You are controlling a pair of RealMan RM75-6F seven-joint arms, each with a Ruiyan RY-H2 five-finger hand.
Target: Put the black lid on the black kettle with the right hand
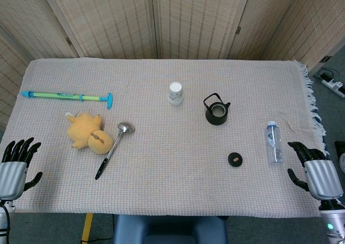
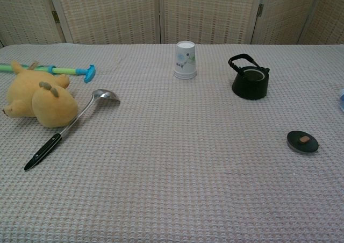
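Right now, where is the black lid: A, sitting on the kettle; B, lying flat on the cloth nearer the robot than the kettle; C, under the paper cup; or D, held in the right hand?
B: the black lid lies on the cloth apart from the open-topped black kettle, and the right hand holds nothing.

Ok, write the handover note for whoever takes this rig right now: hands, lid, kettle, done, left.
Left hand: open, holding nothing, at the near left table edge.
Right hand: open, holding nothing, at the near right edge, beside the water bottle.
Black lid: flat on the cloth, nearer the robot than the kettle, apart from it.
Black kettle: upright, uncovered, handle raised.
Done: nothing; lid untouched.
Left: grasp the lid with the right hand and seat it on the kettle opening.
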